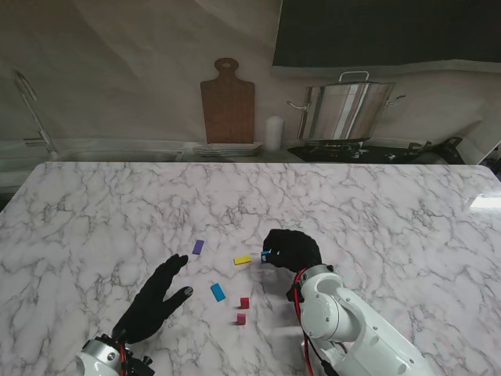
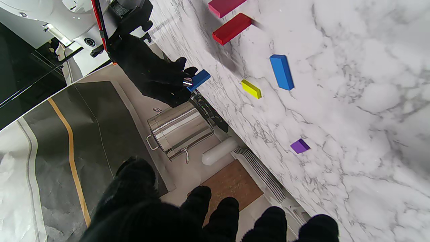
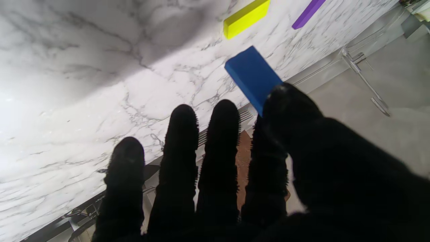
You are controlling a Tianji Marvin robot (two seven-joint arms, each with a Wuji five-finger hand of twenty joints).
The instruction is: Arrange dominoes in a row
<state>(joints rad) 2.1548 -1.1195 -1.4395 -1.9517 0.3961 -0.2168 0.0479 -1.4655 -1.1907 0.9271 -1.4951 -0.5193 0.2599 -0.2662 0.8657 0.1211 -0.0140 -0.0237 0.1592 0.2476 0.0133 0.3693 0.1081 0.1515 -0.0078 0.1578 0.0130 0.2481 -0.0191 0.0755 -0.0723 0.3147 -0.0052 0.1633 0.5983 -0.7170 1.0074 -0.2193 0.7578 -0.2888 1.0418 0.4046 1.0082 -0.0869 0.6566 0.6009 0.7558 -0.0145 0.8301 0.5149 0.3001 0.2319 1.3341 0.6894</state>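
Right robot hand [image 1: 291,251] pinches blue domino [image 3: 252,75], seemingly off the table [image 1: 94,211].

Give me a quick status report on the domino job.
Right hand shut on a blue domino, lifted off the table. Left hand open, empty. Yellow, purple, second blue, two red dominoes scattered, no row.
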